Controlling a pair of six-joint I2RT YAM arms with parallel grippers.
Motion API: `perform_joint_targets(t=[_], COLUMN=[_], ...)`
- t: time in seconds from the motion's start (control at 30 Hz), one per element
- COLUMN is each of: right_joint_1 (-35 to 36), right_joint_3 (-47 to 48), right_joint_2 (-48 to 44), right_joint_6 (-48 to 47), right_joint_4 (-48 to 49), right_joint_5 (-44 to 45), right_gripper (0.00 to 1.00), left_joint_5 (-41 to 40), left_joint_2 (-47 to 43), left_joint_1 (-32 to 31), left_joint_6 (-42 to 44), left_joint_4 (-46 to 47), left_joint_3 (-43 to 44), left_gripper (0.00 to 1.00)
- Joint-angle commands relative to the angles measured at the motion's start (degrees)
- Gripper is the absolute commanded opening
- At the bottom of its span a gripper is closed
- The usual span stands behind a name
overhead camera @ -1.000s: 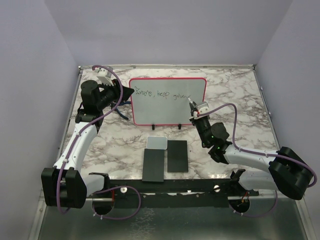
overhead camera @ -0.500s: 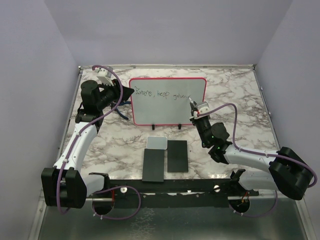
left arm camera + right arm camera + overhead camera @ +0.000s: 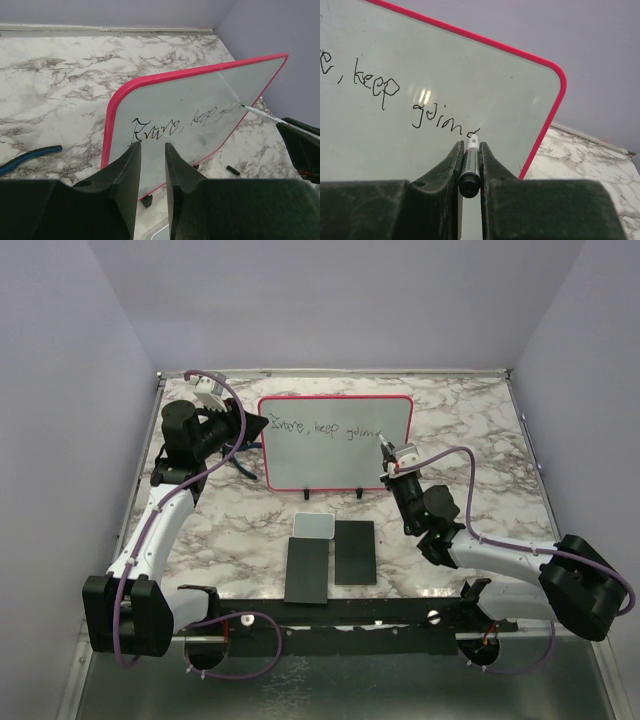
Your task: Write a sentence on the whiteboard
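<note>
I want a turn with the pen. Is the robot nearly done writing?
Nearly. Done: the sentence on the whiteboard reads roughly "Brave, keep goin". In hand: the right gripper pinches the marker, tip at the last letter. To do: probably just finishing that word.

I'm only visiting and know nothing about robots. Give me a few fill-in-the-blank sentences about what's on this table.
The right claw is shut on a ___.
In the sentence on the whiteboard, the word straight after the comma reads ___.
The table has a ___ pattern.
In front of the whiteboard lie ___ black slabs.
Missing words: marker, keep, marble, two.
</note>
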Motion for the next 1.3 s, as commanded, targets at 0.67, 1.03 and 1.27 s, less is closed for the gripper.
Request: perform_joint_targets(t=[0.67, 1.03, 1.27], right_joint_1=[-0.31, -0.31, -0.31], right_joint_3=[1.35, 1.35, 1.03], right_joint_2=[-0.37, -0.65, -0.27], right_joint_6=[-1.06, -1.45, -0.96], right_joint_4=[0.97, 1.06, 0.59], right_joint_5=[-0.77, -1.07, -0.09], right_gripper=[0.01, 0.01, 0.01], left_joint_5=[-0.56, -0.57, -0.57], left_joint_2=[-1.34, -1.32, -1.37], left_joint_1=[-0.44, -0.46, -0.43], left_joint_6=[0.93, 0.88, 0.86], left_joint_4=[-0.15, -0.16, -0.16], left_joint_3=[-0.44, -0.44, -0.44], left_gripper=[0.27, 0.27, 0.27])
